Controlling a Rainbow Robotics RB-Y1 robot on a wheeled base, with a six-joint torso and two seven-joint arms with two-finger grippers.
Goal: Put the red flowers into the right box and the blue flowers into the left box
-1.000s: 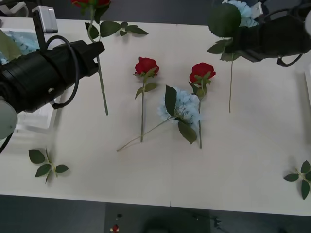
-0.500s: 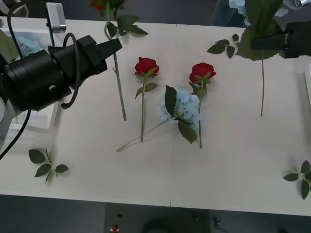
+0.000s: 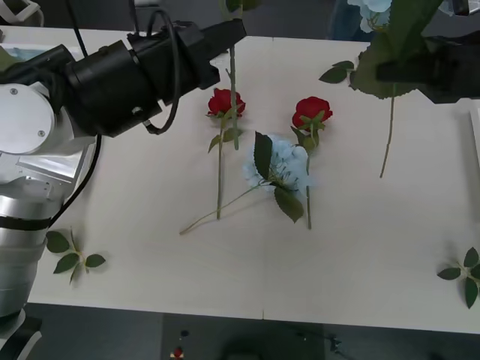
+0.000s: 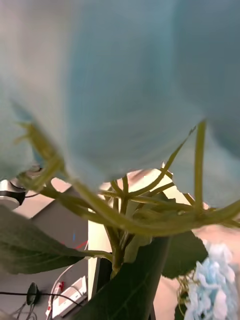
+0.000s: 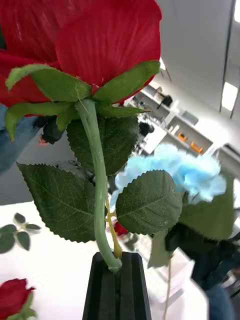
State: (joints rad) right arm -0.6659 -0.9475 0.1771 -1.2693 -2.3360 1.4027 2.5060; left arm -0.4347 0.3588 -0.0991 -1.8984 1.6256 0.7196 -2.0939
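The table point(image 3: 375, 255) is a pale cream top with a dark floor along its near edge; behind it, in the left wrist view, a bright room with white shelving and ceiling lights.

Two red flowers lie on the table near the middle, one point(image 3: 225, 102) left of the other point(image 3: 312, 110), stems pointing toward the robot; a third red flower point(image 5: 95, 45) is pinched by its stem in the closed black fingers of the left gripper point(image 5: 117, 272), held above the far centre of the table, its stem point(image 3: 233, 97) hanging down over the left lying rose.

One blue flower point(image 3: 283, 166) lies between and just in front of the two roses, touching the right rose's stem; a second blue flower point(image 3: 373, 9) is held aloft at the far right by the right gripper point(image 3: 390, 71), closed on its stem, big leaves point(image 3: 390, 45) draping over it; its pale petals point(image 4: 120, 80) crowd the right wrist view.

Three flowerless leaf sprigs: near left point(image 3: 71, 255), near right point(image 3: 465, 274), far centre-right point(image 3: 339, 72).
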